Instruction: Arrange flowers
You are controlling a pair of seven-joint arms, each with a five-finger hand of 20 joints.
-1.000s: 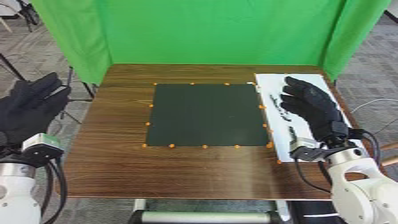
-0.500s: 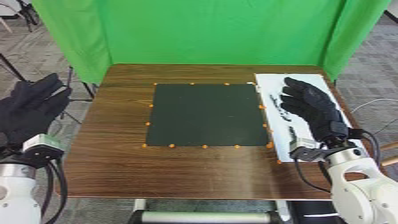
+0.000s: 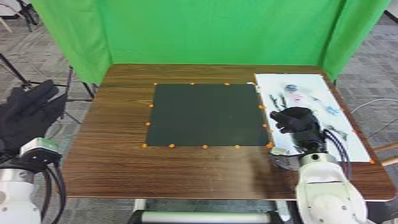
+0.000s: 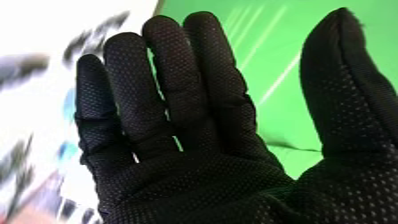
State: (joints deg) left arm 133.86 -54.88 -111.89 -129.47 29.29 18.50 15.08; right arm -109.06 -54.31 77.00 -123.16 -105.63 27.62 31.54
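**Right black-gloved hand (image 3: pixel 298 120) is empty, small blue-and-pink flowers (image 3: pixel 333 110) lie loose**

The flowers, as I judge these pale little pieces, are on the long white sheet (image 3: pixel 274 79) at the right side of your brown wooden table (image 3: pixel 178 175). Some dark slender pieces (image 3: pixel 280 101) lie there also, beyond the hand. They are probably spread apart so that you can take each one without disturbing its neighbour, and the pale sheet helps you to see them.

Your right hand is above the sheet's left part. In the right wrist view its fingers are straight and close together, pinching nothing, and the thumb stands well away. This wide opening suits a reach for a stem, which I judge to be the next step. The stems look thin, so they could slip or bend.

The flat dark square mat (image 3: pixel 204 115), with small orange dots (image 3: pixel 205 146) along its edges, is perhaps your place for arranging. Your left black-gloved hand (image 3: pixel 31 115) is outside the table, open and relaxed, likely to leave room for work. I can read no label or writing on the flowers.
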